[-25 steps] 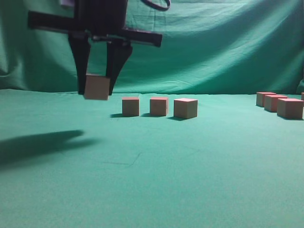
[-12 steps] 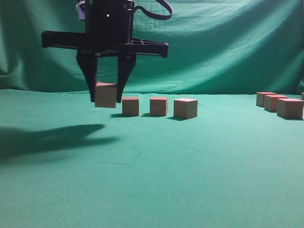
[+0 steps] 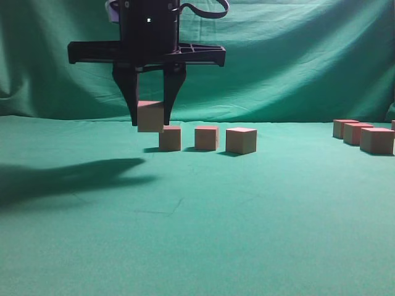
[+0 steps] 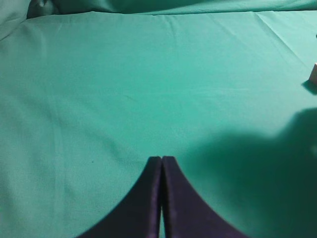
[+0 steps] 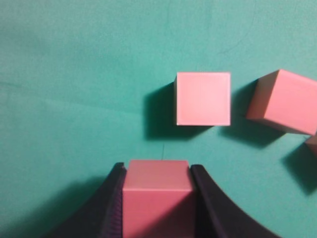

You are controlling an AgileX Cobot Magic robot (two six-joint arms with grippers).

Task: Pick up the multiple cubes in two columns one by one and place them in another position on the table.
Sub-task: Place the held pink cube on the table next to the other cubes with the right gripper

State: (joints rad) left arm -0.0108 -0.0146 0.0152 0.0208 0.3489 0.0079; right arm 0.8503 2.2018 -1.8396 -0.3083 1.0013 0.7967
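Note:
My right gripper [image 3: 150, 124] has reached across to the left side of the exterior view and is shut on a pink-topped wooden cube [image 3: 150, 115], held just above the green cloth. The held cube hangs at the left end of a row of three cubes [image 3: 170, 138] [image 3: 206, 137] [image 3: 241, 140]. In the right wrist view the held cube [image 5: 157, 198] sits between the jaws [image 5: 157, 167], with one row cube [image 5: 203, 98] ahead and another [image 5: 283, 101] to its right. My left gripper [image 4: 161, 158] is shut and empty over bare cloth.
Another group of at least four cubes [image 3: 344, 128] [image 3: 357, 133] [image 3: 377, 140] stands at the far right edge. A green backdrop hangs behind the table. A sliver of a cube [image 4: 313, 73] shows at the right edge of the left wrist view.
My right gripper has carried the cube to the right, from well left of the row to just beside its leftmost cube. The cubes on the cloth have not moved.

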